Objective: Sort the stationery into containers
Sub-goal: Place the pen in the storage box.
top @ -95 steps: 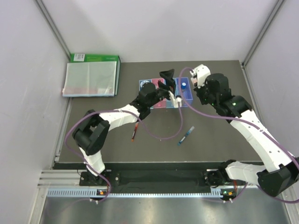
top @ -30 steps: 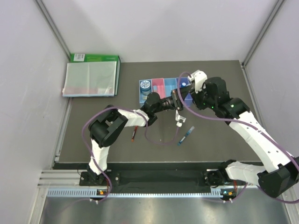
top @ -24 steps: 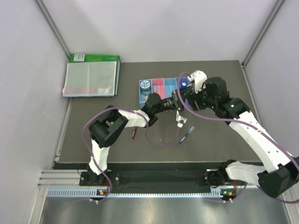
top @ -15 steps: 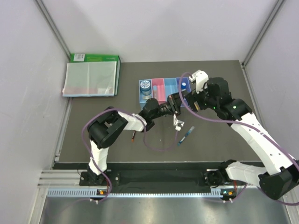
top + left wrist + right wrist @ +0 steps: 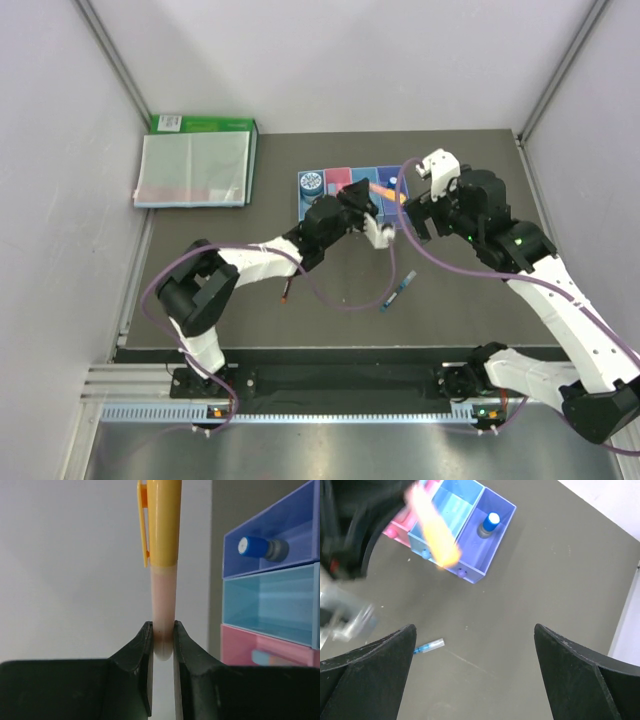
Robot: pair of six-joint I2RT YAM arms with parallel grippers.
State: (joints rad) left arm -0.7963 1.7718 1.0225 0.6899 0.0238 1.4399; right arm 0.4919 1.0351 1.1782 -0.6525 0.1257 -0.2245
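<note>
Two arms reach out over the dark table (image 5: 250,330), and only the left one carries anything. The left gripper (image 5: 162,632) has its jaws pinched tight on the pale end of the orange highlighter (image 5: 162,525), which sticks straight out past the fingertips with its clipped orange cap farthest away. From above, the highlighter hangs in the air over the right-hand half of the row of bins (image 5: 472,576), touching none of them. The right gripper (image 5: 474,627) stands spread wide with nothing between its fingers, hovering above bare table just to the right of the purple-blue end bin. In that bin lies the small blue-capped bottle (image 5: 487,525). At the opposite end of the row, the round blue-and-white tape roll (image 5: 312,182) sits in a light-blue bin. The blue pen (image 5: 398,291) lies on the table on the near side of the bins, well apart from them. The dark red pen (image 5: 287,290) lies further left, partly under the left arm. A clear folder (image 5: 192,170) lies in the far left corner, with a green box (image 5: 203,124) at its back edge.
</note>
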